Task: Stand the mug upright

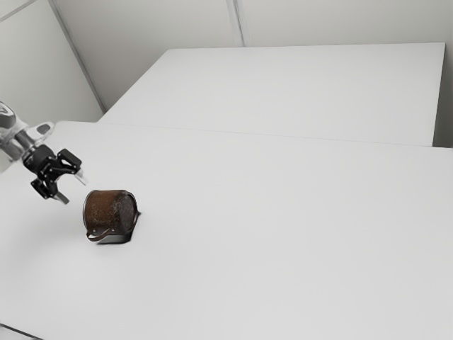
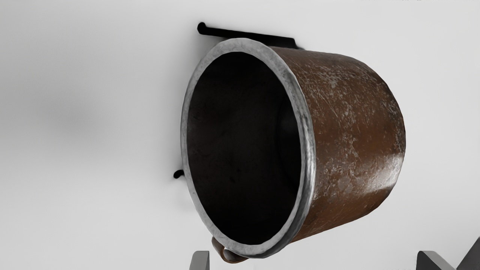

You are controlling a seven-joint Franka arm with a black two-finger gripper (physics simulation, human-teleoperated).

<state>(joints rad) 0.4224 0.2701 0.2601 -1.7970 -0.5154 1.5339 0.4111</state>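
Note:
My gripper [image 1: 76,189] hangs over the table at the exterior view's left, its two fingers spread wide with nothing between them. Beside it, toward the exterior view's right and a little nearer the camera, a rusty brown mug [image 1: 107,212] lies on its side. In the wrist view the mug [image 2: 348,138] shows its dark hollow mouth and grey metal rim, and part of its curled handle peeks out below the rim. The tips of the open gripper [image 2: 313,260] stand apart at that view's bottom edge.
The mug lies on a wide white table [image 1: 283,234]. A dark shape [image 2: 247,35] shows at the mug's side against the tabletop. Behind the table is another raised white surface [image 1: 297,92], with pale walls [image 1: 170,21] beyond.

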